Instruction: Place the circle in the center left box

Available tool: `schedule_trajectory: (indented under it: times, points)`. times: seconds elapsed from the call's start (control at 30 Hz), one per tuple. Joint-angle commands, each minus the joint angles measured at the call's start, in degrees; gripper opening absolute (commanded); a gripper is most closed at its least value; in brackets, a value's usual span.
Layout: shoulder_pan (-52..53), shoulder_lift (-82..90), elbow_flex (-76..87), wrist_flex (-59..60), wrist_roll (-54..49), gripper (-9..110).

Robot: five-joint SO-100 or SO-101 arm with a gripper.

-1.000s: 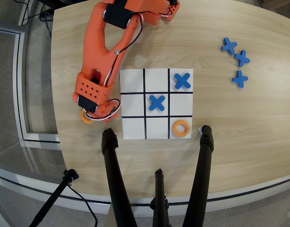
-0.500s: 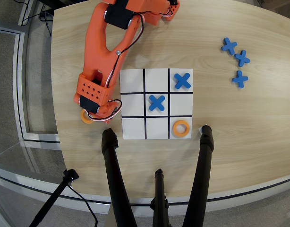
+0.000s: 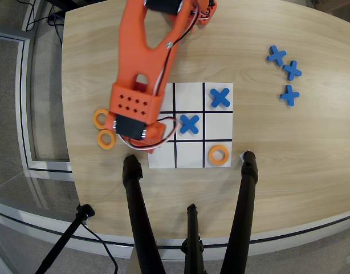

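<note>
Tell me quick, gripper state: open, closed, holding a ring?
Gripper: cannot be told; the arm's wrist hides the fingers in the overhead view, over the board's left edge.

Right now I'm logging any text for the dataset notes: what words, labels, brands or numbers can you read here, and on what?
None: no readable text in the overhead view.
The white three-by-three board shows only black grid lines.
The blue plastic crosses and flat orange rings are unmarked.
The orange robot arm bears no legible label.

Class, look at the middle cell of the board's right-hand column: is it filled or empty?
Empty. The center left box shows bare white; the cross sits above it, an orange ring below.
</note>
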Motion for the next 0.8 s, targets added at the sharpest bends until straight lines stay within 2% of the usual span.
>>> schedule_trajectory:
  times: [0.0,0.37,0.6,0.77]
  points:
    - [-4.3,9.6,2.2,0.7,0.4,0]
    - [-23.4,26.6,12.7,1.5,1.7,0]
    - [-34.7,24.5,9.1,3.0,10.1,0]
    - [-37.1,19.2,7.6,2.1,12.2,0]
